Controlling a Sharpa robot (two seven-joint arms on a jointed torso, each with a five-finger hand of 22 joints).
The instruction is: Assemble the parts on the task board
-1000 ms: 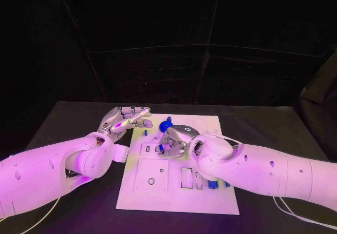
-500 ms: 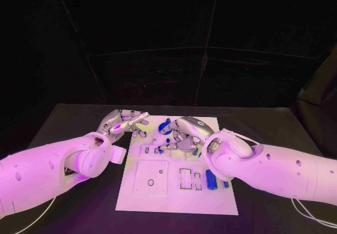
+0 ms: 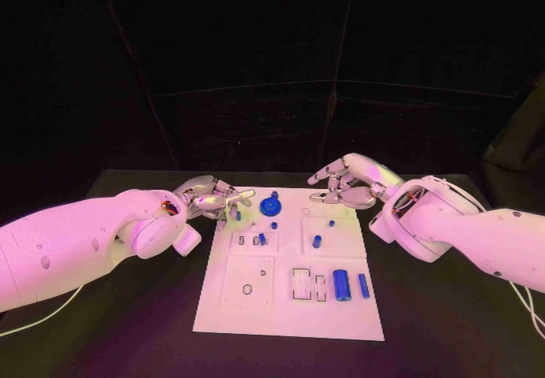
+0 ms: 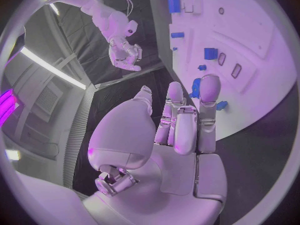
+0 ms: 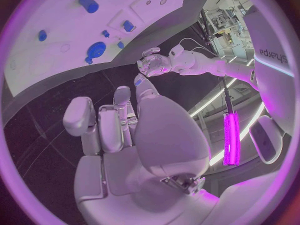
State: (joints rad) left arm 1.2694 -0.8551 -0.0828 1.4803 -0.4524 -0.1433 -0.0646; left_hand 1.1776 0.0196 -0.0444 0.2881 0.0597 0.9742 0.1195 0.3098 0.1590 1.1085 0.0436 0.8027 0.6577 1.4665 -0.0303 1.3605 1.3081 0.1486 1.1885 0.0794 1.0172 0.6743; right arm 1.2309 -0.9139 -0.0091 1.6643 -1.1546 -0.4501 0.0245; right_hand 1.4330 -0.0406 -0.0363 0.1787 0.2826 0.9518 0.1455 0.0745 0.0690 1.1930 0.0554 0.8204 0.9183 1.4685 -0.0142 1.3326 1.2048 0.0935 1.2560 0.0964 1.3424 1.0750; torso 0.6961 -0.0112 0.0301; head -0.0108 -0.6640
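The white task board [image 3: 284,311] lies in the middle of the black table. On it are a round blue disc [image 3: 272,206], several small blue parts such as one [image 3: 261,239] near the middle, and a blue cylinder [image 3: 341,283] beside a thinner blue pin [image 3: 364,285] at the near right. My left hand [image 3: 210,200] hovers at the board's far left corner, fingers partly bent, one reaching out further than the others, and holding nothing [image 4: 184,120]. My right hand [image 3: 354,183] is raised over the far right corner, fingers loosely bent and empty [image 5: 115,122].
Black table [image 3: 454,315] surrounds the board on all sides. Recessed slots [image 3: 301,285] sit next to the blue cylinder. The board [image 4: 250,45] and my right hand [image 4: 125,55] appear in the left wrist view; the board [image 5: 56,60] and my left hand [image 5: 156,64] in the right wrist view.
My right hand has lifted off the middle of the board and drawn back to its far right corner, uncovering the small blue parts there. The left hand has turned and shifted a little to the right.
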